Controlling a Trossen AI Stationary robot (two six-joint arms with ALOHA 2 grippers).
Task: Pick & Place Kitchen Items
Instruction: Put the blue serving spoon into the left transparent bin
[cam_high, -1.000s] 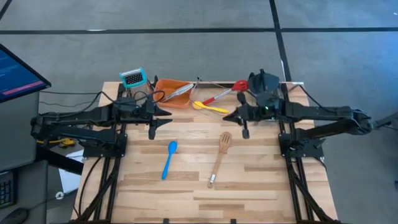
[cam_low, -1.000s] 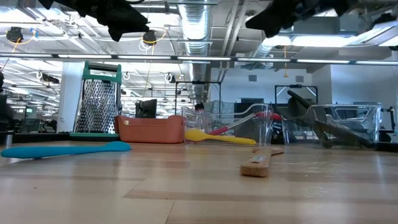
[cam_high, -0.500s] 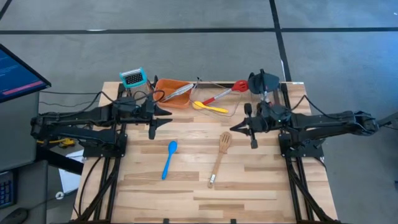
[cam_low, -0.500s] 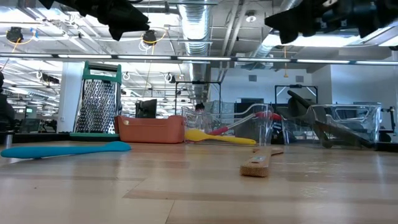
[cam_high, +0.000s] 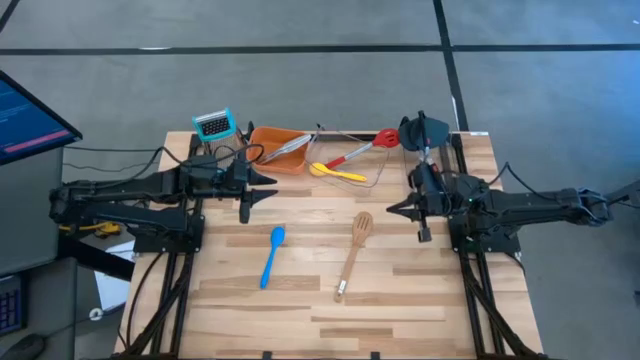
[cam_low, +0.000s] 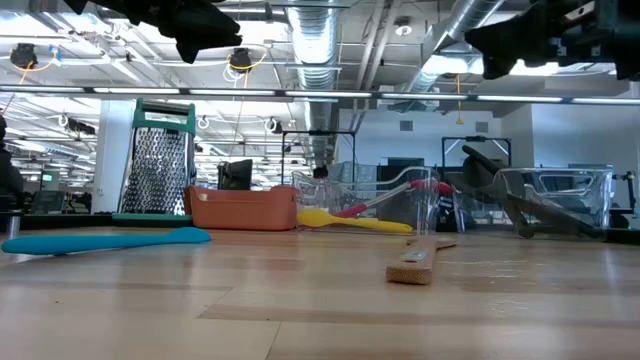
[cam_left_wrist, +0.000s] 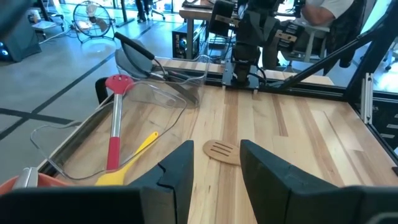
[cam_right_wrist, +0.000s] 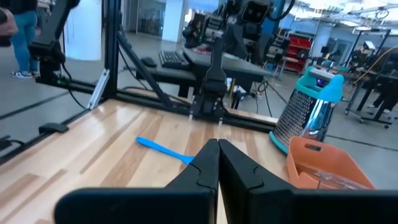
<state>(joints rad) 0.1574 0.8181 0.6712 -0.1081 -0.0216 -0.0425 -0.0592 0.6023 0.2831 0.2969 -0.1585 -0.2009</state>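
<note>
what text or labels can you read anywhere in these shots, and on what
None can be read.
Monitor left of the table: lines of screen text, too small to read.
Grater, orange tray, blue spoon, wooden spatula: no label or print visible.
Room behind the table in the low view: no sign legible.

Lighting even and bright from overhead; I see only soft, short shadows under the arms on the worktop (cam_high: 300, 300) in the high view. Low view: ceiling strip lights glare behind the arms, which read as black silhouettes; near planks are blurred. Left wrist view: clear bin (cam_left_wrist: 134, 109) shows pale reflections. Right wrist view: my own fingers (cam_right_wrist: 214, 165) are soft, background hall bright.
</note>
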